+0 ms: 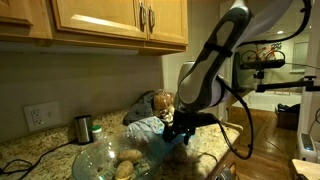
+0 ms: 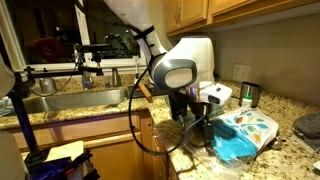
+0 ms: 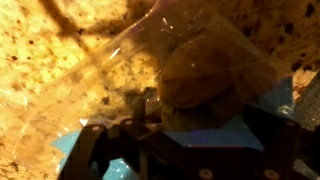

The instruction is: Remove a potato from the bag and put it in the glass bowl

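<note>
A clear plastic bag with blue print point(image 1: 158, 128) lies on the granite counter; it also shows in the other exterior view point(image 2: 243, 133). My gripper point(image 1: 180, 131) is down at the bag's edge in both exterior views point(image 2: 196, 124). In the wrist view a brown potato point(image 3: 200, 72) lies inside the clear film, just ahead of my gripper point(image 3: 190, 128). The fingers stand apart, with a blue part of the bag point(image 3: 215, 122) between them. The glass bowl point(image 1: 92, 160) stands near the front of the counter with potatoes in it. Its rim shows at a frame edge point(image 2: 308, 125).
A metal cup point(image 1: 84, 128) stands by the wall outlet point(image 1: 37, 116), also seen in the other exterior view point(image 2: 248, 94). A jar point(image 1: 160, 102) stands behind the bag. A sink point(image 2: 70, 100) lies along the counter. Wooden cabinets point(image 1: 110, 20) hang overhead.
</note>
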`<state>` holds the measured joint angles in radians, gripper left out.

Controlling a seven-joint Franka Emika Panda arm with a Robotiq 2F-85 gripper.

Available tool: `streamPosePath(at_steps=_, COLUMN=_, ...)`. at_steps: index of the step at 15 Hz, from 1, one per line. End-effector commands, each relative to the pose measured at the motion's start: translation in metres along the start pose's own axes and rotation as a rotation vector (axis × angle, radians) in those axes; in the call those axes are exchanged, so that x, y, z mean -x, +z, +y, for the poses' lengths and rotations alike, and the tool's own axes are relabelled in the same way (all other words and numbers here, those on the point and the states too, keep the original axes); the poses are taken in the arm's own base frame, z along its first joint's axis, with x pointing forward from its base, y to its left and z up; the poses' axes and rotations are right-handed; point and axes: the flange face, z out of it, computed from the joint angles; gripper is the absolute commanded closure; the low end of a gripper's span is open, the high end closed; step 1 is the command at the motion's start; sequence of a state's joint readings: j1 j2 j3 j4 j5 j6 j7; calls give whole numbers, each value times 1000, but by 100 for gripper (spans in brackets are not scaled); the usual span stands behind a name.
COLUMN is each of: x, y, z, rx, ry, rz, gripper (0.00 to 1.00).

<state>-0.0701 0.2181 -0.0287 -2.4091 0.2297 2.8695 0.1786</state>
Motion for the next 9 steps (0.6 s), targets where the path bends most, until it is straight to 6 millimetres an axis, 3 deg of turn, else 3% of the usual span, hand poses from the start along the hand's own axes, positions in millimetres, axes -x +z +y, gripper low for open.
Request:
streamPosePath(at_steps=1, x=-2, y=5, z=3, rx=-9, ry=11, rz=-47, gripper=0)
streamPosePath(at_steps=9, x=-2, y=10, z=6, rx=8, ry=25, rz=-129, gripper=0)
